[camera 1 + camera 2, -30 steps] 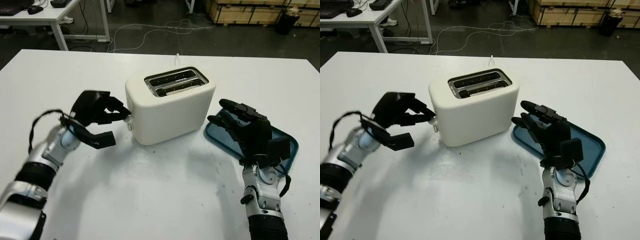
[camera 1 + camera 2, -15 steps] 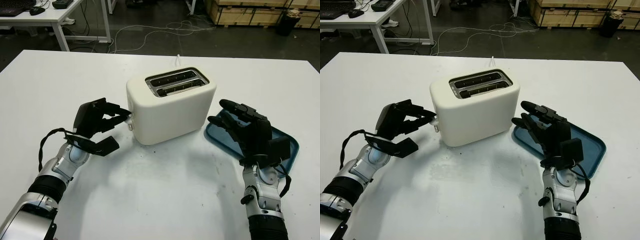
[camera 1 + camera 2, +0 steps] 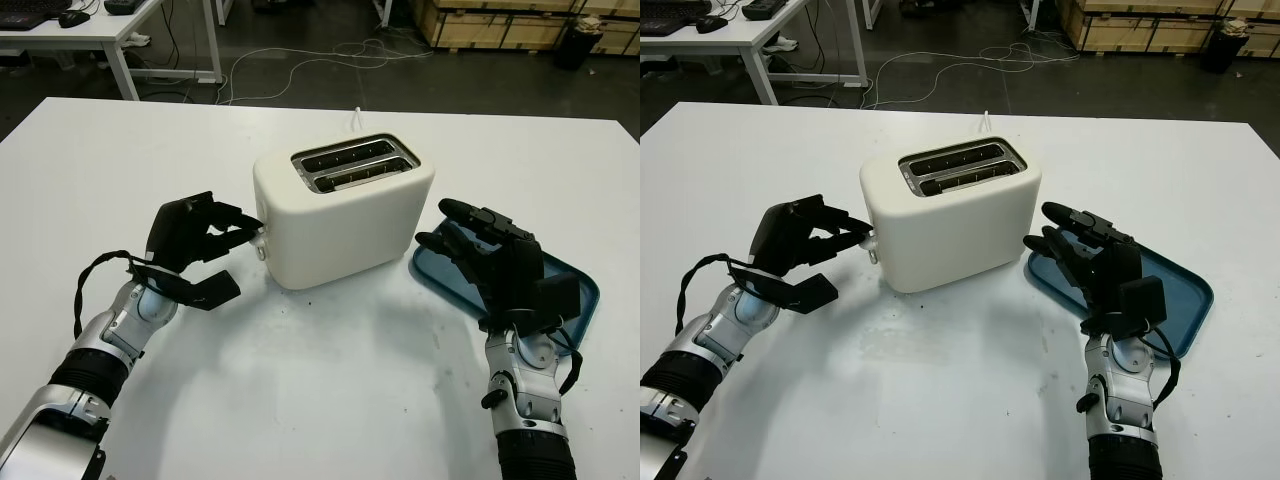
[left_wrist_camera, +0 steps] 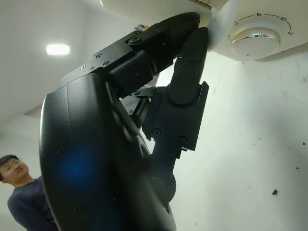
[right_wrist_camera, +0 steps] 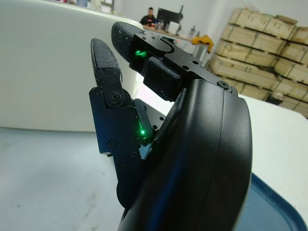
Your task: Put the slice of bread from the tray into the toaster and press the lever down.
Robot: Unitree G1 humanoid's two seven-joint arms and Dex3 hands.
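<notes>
The left robot hand (image 3: 205, 240) is at the left end of the white toaster (image 3: 345, 208), its two upper fingertips (image 4: 195, 33) pressed against the lever (image 3: 261, 240) side of the casing, just beside the chrome browning dial (image 4: 255, 37). Its fingers are curled in narrow around nothing, with the thumb hanging below. The right robot hand (image 3: 490, 255) is open and holds nothing; it hovers upright over the near end of the blue tray (image 3: 580, 285), close to the toaster's right side. The toaster stands in the middle of the white worktop (image 3: 330, 390), with something pale showing in the nearer of its two top slots (image 3: 352, 163). The tray sits just right of the toaster.
</notes>
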